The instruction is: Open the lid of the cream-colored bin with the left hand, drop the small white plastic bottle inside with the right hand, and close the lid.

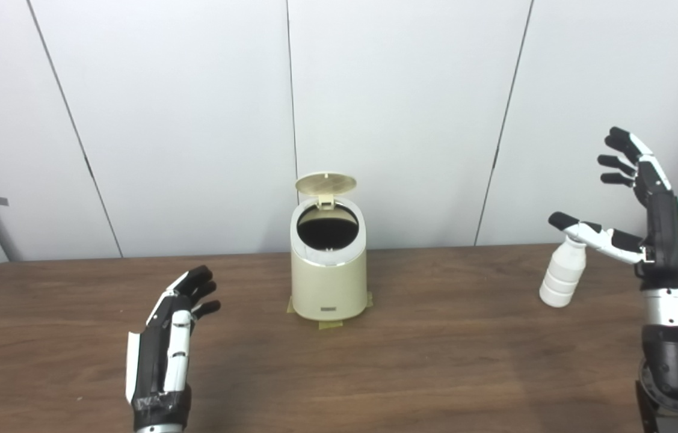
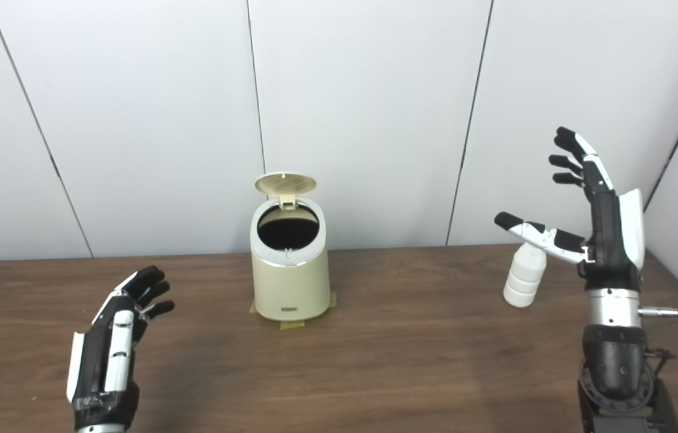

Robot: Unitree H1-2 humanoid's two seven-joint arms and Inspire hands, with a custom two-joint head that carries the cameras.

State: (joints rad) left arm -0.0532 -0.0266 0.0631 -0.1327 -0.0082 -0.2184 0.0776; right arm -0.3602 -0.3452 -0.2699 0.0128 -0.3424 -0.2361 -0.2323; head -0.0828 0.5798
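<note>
already lid up, bottle standing (both hands empty).

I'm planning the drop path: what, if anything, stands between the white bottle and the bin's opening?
Nothing visible does. The lid is flipped up at the back, leaving the bin mouth open, and the table between bin and bottle is bare. The open right hand is beside the bottle, not holding it.

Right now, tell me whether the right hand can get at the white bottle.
Probably yes. The right hand is open and raised just beside the small white bottle, its thumb above the cap. The bottle stands upright on the table with nothing between them; the bin is well off to the side.
</note>
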